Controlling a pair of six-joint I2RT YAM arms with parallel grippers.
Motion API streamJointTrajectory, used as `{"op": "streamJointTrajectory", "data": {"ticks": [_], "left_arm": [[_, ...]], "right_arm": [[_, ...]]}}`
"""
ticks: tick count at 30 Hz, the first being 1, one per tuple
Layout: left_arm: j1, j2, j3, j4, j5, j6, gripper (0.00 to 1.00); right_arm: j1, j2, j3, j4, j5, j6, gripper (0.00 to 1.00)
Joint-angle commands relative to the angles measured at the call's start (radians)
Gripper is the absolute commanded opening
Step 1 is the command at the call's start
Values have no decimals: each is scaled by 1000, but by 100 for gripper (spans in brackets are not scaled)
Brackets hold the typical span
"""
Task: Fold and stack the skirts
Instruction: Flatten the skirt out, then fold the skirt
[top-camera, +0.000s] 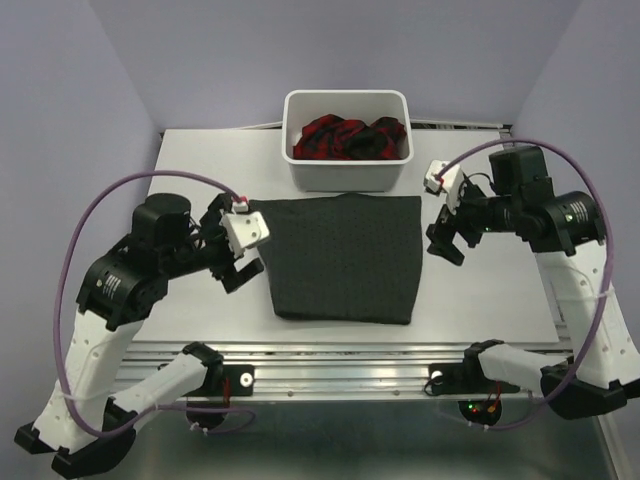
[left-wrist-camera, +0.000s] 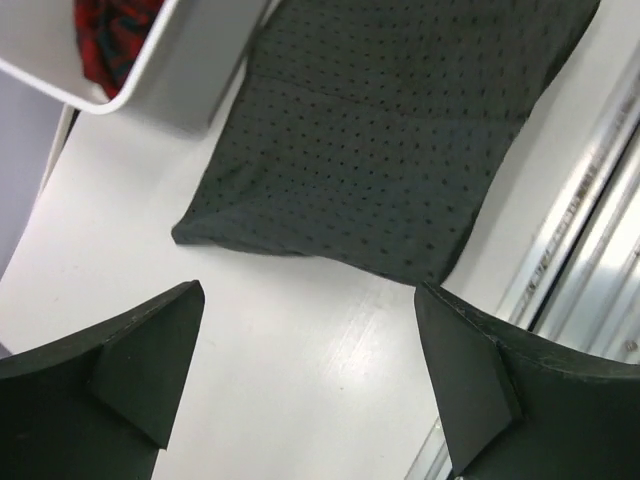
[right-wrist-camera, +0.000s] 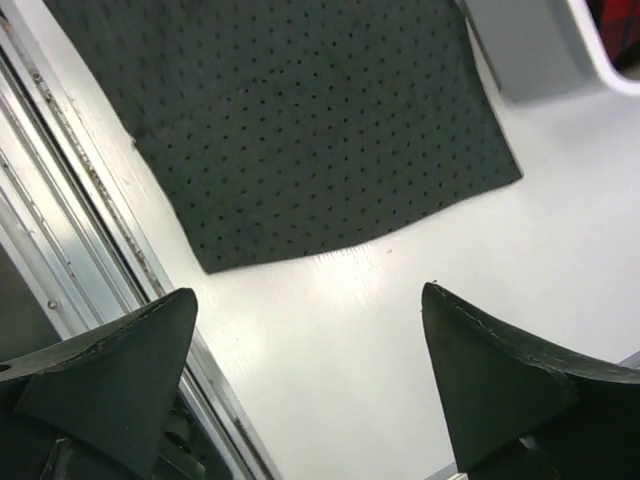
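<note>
the grey skirt (top-camera: 345, 258) lies flat on the surface (top-camera: 190, 165), just in front of the tub (top-camera: 345, 178); the plaid skirt (top-camera: 335, 138) sits crumpled inside the tub; the left jaws, in front and to the left of the tub, stand wide and hold nothing, near the grey skirt's left edge; the right jaws, in front and to the right of the tub, are wide too and empty.

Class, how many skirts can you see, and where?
2. The grey dotted skirt lies flat on the table before the white tub; the red plaid skirt is bunched inside it. Others may hide underneath.
</note>
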Motion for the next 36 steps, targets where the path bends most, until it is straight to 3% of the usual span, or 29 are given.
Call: {"op": "streamJointTrajectory", "data": {"ticks": [1, 4, 6, 10, 13, 16, 19, 22, 27, 30, 33, 36], "left_arm": [[-6, -76, -11, -110, 132, 139, 99], [-6, -75, -32, -84, 83, 125, 97], [-6, -61, -60, -24, 17, 59, 95], [-6, 30, -133, 150, -39, -85, 84], [3, 193, -164, 242, -143, -229, 68], [111, 330, -126, 275, -107, -336, 63], [250, 418, -110, 348, -39, -389, 64], [320, 496, -110, 434, -40, -386, 64], [417, 674, -69, 435, 96, -420, 64], [422, 711, -90, 433, 101, -420, 64], [425, 685, -184, 505, 56, -483, 65], [467, 696, -257, 569, 88, -558, 65]], "right_arm": [[-2, -110, 20, -18, -101, -125, 100], [-2, -97, 48, 56, -104, -45, 100], [-2, -92, -25, 152, -11, 34, 100], [-2, 1, -156, 291, 74, 51, 81], [-2, 162, -171, 356, 140, 94, 67], [-2, 323, -139, 361, 189, 174, 56], [-2, 394, -144, 373, 186, 341, 56], [-2, 399, -284, 452, 232, 522, 60], [-22, 413, -421, 519, 255, 578, 60], [-71, 436, -457, 554, 256, 581, 60], [-152, 501, -435, 582, 255, 593, 59], [-263, 607, -322, 580, 148, 614, 55]]}}
